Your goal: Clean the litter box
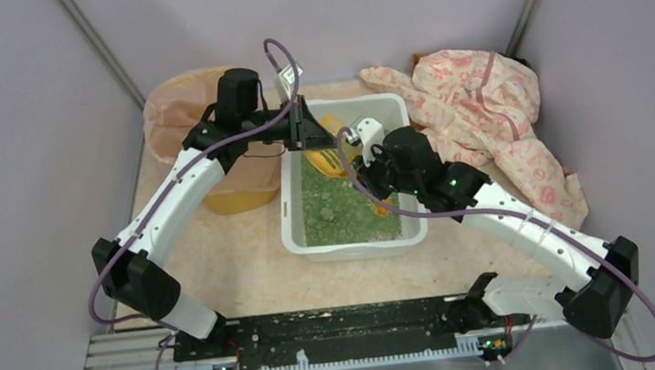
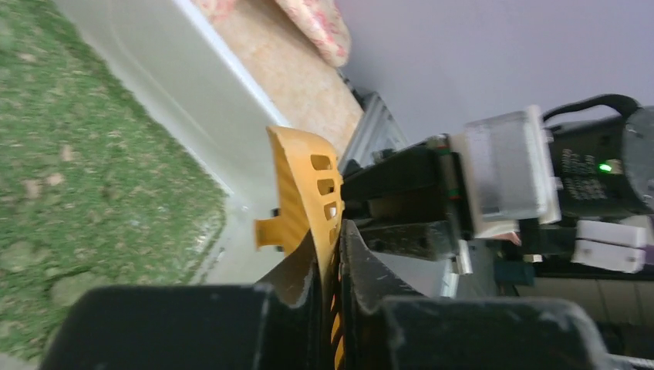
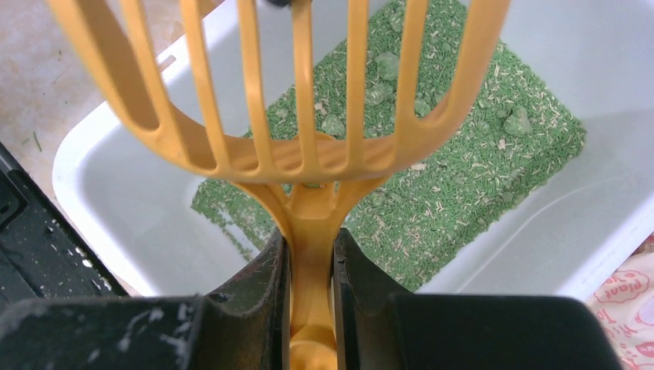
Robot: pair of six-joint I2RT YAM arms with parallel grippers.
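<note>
Holding the scoop (image 3: 308, 166) tight by its handle in the right claw (image 3: 310, 248), pinching its slotted end in the left claw (image 2: 333, 266), above the litter box (image 1: 349, 250) mid-table (image 1: 246, 272). Looks like a hand-over. Next: loosen one claw, then dig out clumps (image 3: 333, 125).

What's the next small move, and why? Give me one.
Probably open the right gripper and let go of the scoop. It clamps the scoop right at the neck, while the left gripper pinches the scoop's rim and can steady it. The scoop hangs empty over the litter box, clumps unscooped.
</note>
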